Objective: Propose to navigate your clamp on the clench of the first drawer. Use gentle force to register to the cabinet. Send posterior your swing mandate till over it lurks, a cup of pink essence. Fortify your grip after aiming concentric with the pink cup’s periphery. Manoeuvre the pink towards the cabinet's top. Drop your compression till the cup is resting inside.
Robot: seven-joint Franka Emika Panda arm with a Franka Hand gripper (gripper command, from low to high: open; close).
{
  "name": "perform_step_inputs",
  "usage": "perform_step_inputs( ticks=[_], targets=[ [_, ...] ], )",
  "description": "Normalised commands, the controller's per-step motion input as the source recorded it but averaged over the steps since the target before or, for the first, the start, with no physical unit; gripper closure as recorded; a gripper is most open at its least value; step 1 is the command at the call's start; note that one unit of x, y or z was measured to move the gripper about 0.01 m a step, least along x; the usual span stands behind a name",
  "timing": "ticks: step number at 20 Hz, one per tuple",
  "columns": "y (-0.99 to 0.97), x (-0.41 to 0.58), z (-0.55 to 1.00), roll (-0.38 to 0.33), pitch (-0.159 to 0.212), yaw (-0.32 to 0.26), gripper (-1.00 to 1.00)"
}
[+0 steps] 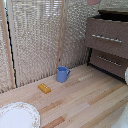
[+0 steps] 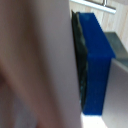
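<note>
- The large dark brown wooden cabinet (image 1: 107, 42) stands at the upper right of the exterior view, against a backdrop of pale slatted blinds (image 1: 37, 37).
- Its uppermost wide dark brown drawer front, the first drawer (image 1: 100, 30), stands out from the cabinet body; an open gap shows above it, under the flat dark cabinet top (image 1: 114, 13).
- A slim silvery bar handle (image 1: 106, 38) runs along the face of that first drawer; a like bar (image 1: 108, 60) sits on the lower drawer front.
- A dusty-pink rounded shape, the pink cup (image 1: 93, 2), shows at the top edge of the exterior view, above the cabinet's front corner, mostly cut off by the frame.
- In the wrist view a broad blurred pink surface fills the left half, pressed against the dark pad of one deep blue finger (image 2: 96, 60) of the hand.
- The other finger is hidden, but the hand is pinching the cup by its wall.
- A small blue mug (image 1: 62, 74) with a side handle stands on the light wooden tabletop (image 1: 85, 100) near the middle of the frame.
- A small yellow-orange block (image 1: 44, 88) lies lower left of the mug, apart from it.
- A white plate (image 1: 17, 116) with a patterned rim sits at the lower left corner.
</note>
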Motion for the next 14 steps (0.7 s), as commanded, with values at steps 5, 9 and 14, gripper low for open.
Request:
perform_step_inputs(
  ticks=[5, 9, 14],
  targets=[
    [-0.74, -0.104, 0.27, 0.112, 0.049, -0.091, 1.0],
    [-0.67, -0.064, 0.04, 0.075, 0.0, -0.147, 1.0],
    [-0.68, -0.022, -0.01, 0.09, -0.019, -0.069, 1.0]
  ],
)
